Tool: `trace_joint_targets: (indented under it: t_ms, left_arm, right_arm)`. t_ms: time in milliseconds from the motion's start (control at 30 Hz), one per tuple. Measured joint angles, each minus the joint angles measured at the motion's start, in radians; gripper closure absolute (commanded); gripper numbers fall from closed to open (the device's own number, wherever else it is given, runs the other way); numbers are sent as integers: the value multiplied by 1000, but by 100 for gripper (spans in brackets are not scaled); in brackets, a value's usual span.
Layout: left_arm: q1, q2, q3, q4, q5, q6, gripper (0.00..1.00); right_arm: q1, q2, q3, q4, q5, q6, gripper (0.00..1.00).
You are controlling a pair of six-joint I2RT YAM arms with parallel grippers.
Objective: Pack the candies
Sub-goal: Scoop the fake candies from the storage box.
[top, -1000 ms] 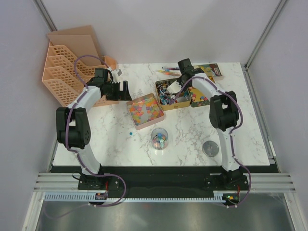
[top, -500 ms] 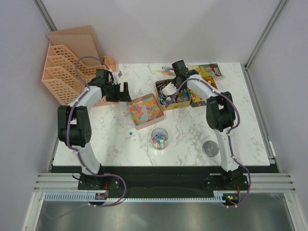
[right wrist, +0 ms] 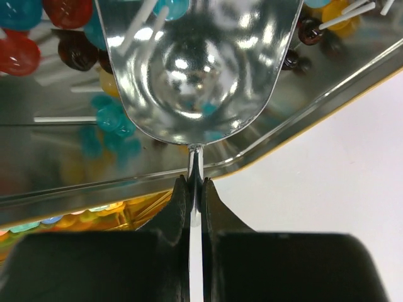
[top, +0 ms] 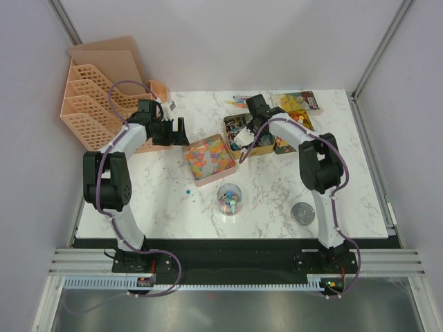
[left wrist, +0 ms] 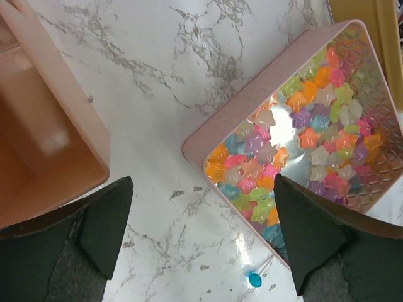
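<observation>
A pink tin (top: pixel 197 178) holds many star-shaped multicoloured candies (left wrist: pixel 302 135). One small blue candy (left wrist: pixel 254 280) lies loose on the marble beside it. My left gripper (left wrist: pixel 201 233) is open and empty, just left of the pink tin's corner; it also shows in the top view (top: pixel 176 131). My right gripper (right wrist: pixel 196 189) is shut on the thin handle of a shiny metal scoop (right wrist: pixel 198 63). The scoop's bowl has a blue sweet in it and hangs over the yellow tin (right wrist: pixel 302 119), which holds blue, red and dark sweets on white sticks (right wrist: pixel 110 116). A clear cup (top: pixel 229 198) holds mixed candies.
A peach file organiser (top: pixel 97 97) stands at the back left, and its edge (left wrist: pixel 44 145) lies close to my left fingers. Pens (top: pixel 242 104) lie behind the yellow tin. A second tin (top: pixel 287 142) and a printed box (top: pixel 302 102) sit at the back right. A round metal lid (top: pixel 302 212) lies at the front right.
My right gripper has swung left and nearer with the scoop, bringing it over the yellow tin's near side. My left gripper has barely moved.
</observation>
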Motion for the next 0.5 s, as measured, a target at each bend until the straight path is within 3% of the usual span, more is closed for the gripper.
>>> trace_joint_targets:
  t_ms: [500]
  left_arm:
    - [2, 0, 3, 1, -31, 0, 0]
  right_arm:
    - [-21, 76, 241, -338, -122, -10, 100]
